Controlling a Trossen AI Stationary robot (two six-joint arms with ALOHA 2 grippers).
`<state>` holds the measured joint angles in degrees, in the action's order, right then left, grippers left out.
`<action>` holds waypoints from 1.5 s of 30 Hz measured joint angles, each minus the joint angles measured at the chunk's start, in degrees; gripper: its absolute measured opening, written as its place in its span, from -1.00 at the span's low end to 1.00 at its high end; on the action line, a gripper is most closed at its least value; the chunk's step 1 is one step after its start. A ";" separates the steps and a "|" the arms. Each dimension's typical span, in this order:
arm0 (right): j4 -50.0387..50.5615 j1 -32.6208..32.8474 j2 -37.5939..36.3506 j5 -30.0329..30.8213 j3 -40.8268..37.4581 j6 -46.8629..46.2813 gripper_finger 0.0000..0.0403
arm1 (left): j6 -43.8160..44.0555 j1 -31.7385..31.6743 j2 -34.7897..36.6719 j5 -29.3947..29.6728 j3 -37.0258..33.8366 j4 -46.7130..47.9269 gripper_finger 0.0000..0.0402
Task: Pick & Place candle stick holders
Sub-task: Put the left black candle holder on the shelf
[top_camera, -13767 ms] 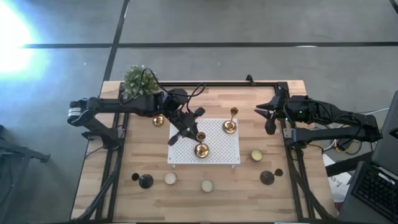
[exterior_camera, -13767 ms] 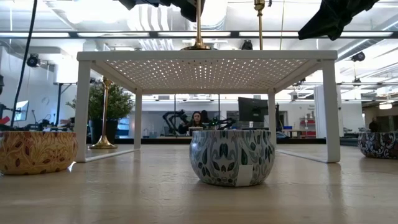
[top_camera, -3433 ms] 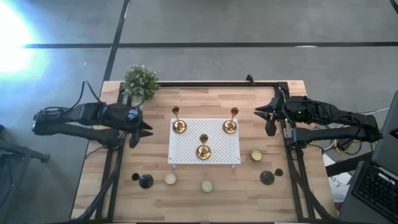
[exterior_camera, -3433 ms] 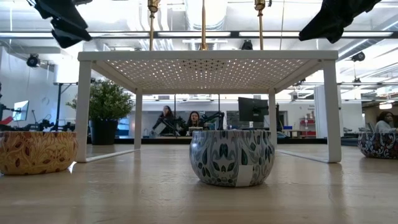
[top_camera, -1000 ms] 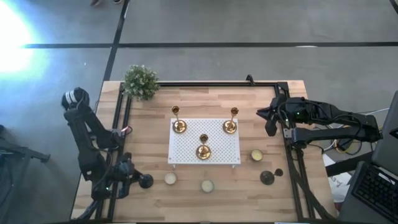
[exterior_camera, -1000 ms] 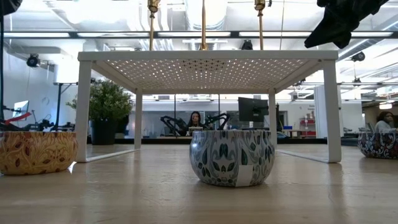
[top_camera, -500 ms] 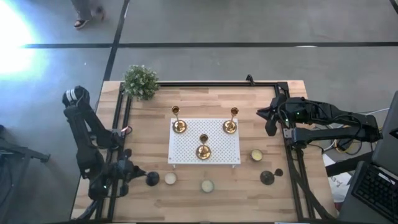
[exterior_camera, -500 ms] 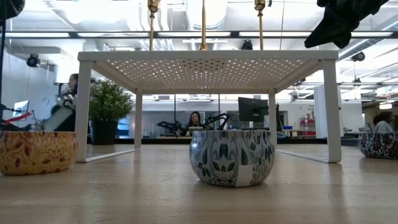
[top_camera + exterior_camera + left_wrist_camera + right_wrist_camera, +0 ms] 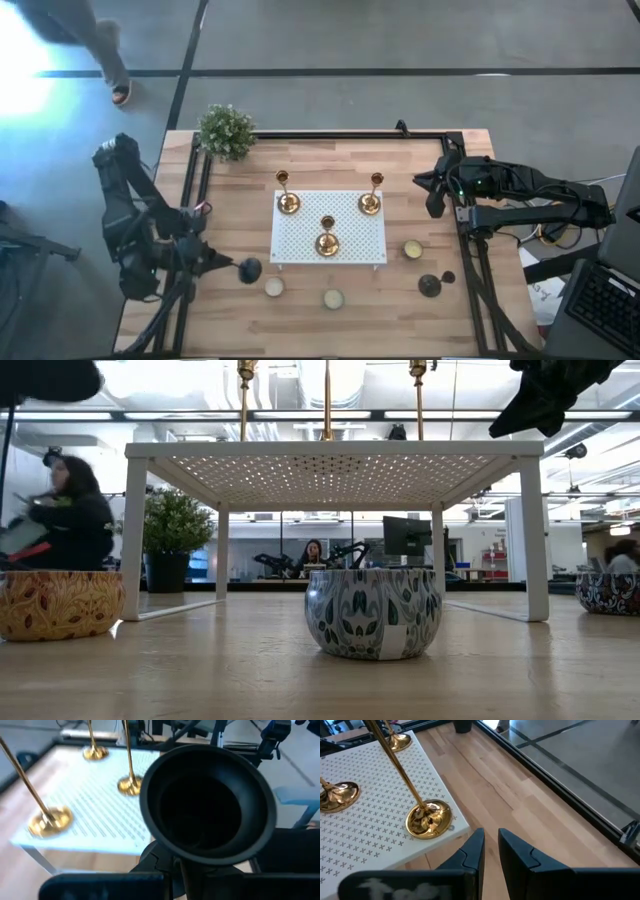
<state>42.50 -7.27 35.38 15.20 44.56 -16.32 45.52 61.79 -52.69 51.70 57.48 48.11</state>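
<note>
Three slim brass-gold candle stick holders (image 9: 327,237) set on white perforated stand (image 9: 300,250), frame centre. Left gripper (image 9: 228,266) clamped on squat black holder (image 9: 249,269), lower left. Right gripper (image 9: 432,192) closed, empty. Another black holder (image 9: 429,286) remaining, lower right.

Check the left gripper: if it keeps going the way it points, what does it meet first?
Probably the white perforated metal stand, at its near left corner. The left gripper, shut on a squat black candle holder, points right across the wooden table toward it. Height is unclear, so it might pass over the edge.
</note>
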 joint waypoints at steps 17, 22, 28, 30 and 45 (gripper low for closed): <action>-0.02 0.00 0.00 -0.02 0.00 0.27 -0.75 | -29.33 -32.25 -0.58 -24.14 3.75 -6.48 -0.91; -0.04 0.00 0.00 -0.04 0.00 0.43 -0.75 | -32.07 -38.29 -2.72 -32.64 3.73 -7.66 -0.91; -0.02 0.00 0.00 -0.07 0.00 0.49 -0.75 | -34.20 -40.35 -5.48 -38.29 3.67 -10.15 -0.91; -0.02 0.00 0.00 -0.08 0.00 0.48 -0.75 | -34.83 -40.38 -6.11 -39.36 3.67 -10.57 -0.91; -0.04 0.00 0.00 -0.13 -0.01 0.47 -0.75 | -36.95 -42.21 -8.57 -41.93 3.67 -12.17 -0.91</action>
<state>42.46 -7.27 35.38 15.07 44.54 -15.86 8.57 19.57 -61.25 9.78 61.14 35.93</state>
